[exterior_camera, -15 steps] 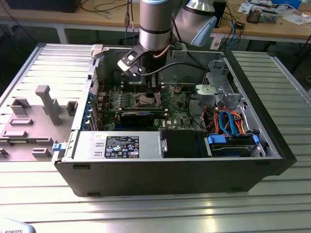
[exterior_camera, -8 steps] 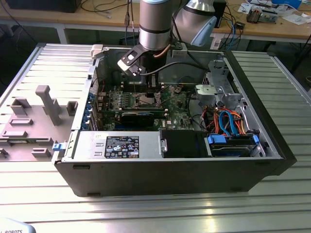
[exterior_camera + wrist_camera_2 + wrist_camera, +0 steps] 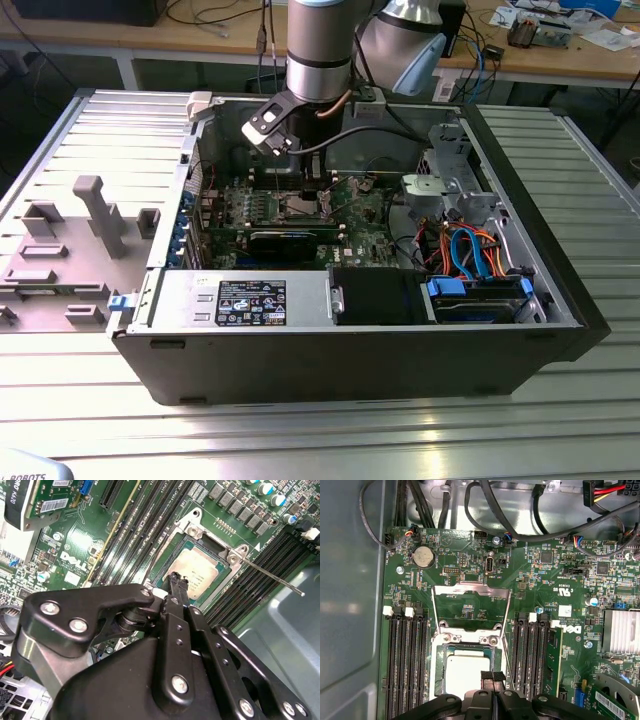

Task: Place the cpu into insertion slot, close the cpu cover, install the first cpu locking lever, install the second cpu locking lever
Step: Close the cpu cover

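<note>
Tool fingers drawn together, nothing seen between them, tips over one edge of cpu, contact not discernible | cpu lying in insertion slot | cpu cover standing open | locking lever unlatched, angled clear | judged: cpu light, rigid, slick-topped, delicate underneath; grip opposite edges only

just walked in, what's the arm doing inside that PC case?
The Universal Robots arm reaches down into the open computer case, over the green motherboard. The cpu already lies in the insertion slot. The cpu cover stands raised, not closed, and a locking lever sticks out unlatched. The end effector is shut, holding nothing, right at the cpu's edge.
</note>
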`<state>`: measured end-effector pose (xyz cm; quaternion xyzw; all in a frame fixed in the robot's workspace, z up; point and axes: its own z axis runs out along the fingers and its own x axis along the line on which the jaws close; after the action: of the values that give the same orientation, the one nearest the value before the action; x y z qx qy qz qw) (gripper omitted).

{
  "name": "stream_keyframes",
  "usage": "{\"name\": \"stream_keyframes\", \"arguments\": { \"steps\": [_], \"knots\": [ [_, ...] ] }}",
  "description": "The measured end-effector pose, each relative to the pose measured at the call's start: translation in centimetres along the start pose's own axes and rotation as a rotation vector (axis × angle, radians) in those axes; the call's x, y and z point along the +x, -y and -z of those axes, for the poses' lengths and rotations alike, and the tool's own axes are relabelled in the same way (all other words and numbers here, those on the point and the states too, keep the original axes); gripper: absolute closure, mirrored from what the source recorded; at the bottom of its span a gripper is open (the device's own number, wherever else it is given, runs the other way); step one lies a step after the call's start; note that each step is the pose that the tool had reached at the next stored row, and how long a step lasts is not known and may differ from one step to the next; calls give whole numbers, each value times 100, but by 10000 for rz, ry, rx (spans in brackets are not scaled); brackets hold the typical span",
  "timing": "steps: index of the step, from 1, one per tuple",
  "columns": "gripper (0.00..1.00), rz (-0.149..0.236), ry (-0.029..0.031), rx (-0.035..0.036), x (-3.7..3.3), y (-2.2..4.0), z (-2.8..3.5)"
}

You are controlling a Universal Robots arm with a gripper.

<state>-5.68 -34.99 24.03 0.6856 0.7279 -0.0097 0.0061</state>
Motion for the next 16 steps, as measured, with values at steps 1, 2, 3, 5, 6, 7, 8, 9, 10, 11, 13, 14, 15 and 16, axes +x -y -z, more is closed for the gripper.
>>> {"name": "stream_keyframes", "arguments": {
  "steps": [1, 2, 3, 5, 6, 7, 8, 9, 10, 11, 13, 14, 15, 16],
  "knots": [
    [89, 0, 0, 0, 0, 0, 0],
    [89, 0, -1, -1, 0, 0, 0],
    [89, 0, 0, 0, 0, 0, 1],
    [89, 0, 3, 2, 0, 0, 4],
    [89, -1, 3, 2, -1, -1, 8],
    [89, 1, 1, 1, -1, -6, 14],
    [89, 0, 1, 1, -1, -9, 22],
    [89, 0, 0, 1, -2, -14, 38],
    [89, 0, -1, 1, -3, -20, 50],
    [89, -1, -5, -1, -2, -26, 53],
    [89, -1, -13, 1, -3, -28, 57],
    [89, 0, -32, 0, -3, -28, 57],
    [89, -1, -35, 0, -3, -28, 56],
    [89, -1, -36, -1, -3, -29, 57]
  ]
}}
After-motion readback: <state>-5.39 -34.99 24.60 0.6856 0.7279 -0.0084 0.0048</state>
